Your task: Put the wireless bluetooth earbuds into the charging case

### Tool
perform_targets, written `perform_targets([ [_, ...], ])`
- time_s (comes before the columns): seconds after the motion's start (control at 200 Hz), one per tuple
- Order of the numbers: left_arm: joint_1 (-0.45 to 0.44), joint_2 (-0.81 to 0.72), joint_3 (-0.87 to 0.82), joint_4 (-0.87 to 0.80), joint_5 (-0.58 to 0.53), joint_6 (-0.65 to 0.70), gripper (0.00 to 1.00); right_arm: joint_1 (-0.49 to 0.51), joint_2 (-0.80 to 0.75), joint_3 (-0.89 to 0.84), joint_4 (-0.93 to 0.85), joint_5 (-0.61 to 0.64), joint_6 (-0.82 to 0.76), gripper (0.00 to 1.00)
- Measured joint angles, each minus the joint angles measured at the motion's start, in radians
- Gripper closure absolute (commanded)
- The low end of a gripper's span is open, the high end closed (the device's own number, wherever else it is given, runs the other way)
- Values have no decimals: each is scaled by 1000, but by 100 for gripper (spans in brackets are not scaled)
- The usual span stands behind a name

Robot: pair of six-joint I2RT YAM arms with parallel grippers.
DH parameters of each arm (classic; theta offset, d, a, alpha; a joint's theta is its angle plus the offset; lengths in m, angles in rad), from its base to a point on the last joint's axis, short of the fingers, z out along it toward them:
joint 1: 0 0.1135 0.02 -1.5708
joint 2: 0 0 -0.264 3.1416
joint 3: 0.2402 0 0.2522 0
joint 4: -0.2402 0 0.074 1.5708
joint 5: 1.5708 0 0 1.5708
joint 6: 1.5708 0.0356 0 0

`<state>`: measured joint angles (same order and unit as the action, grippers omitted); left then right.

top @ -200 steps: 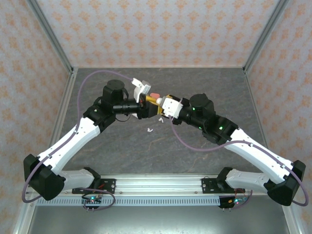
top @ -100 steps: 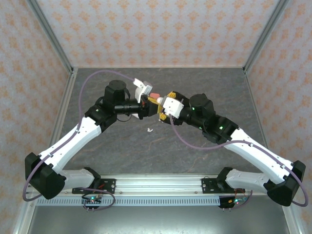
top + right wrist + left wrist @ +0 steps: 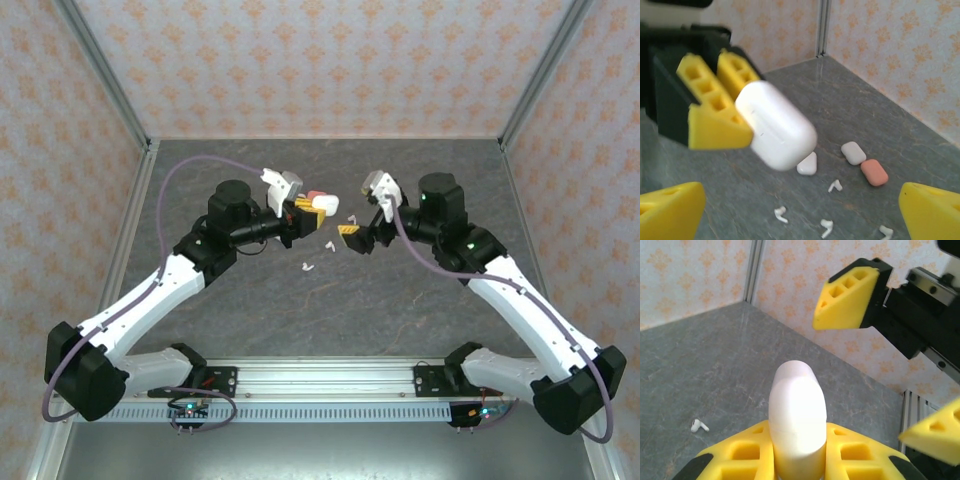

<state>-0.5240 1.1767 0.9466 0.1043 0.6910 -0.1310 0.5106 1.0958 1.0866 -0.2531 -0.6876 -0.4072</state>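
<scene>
Right hand (image 3: 800, 212) now off white charging case (image 3: 776, 125), wide, empty; case inside clenched left hand (image 3: 799, 452).

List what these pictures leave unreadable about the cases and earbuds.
- Inside of the held white case: left wrist view, hidden by its own shell, so whether it holds earbuds cannot be told.
- White piece: right wrist view, partly behind the held white case and blurred; case or lid, cannot tell.
- Loose earbuds: top view, too small to tell how they lie.
</scene>
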Motion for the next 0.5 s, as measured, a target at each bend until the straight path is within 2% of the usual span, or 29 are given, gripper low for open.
perform_targets([
  [0.19,0,-1,-3,49,25,26,96,-8,73,38,40,-32,126,6],
  [0.5,0,-9,-3,48,45,75,97,-13,109,66,60,-27,200,13],
])
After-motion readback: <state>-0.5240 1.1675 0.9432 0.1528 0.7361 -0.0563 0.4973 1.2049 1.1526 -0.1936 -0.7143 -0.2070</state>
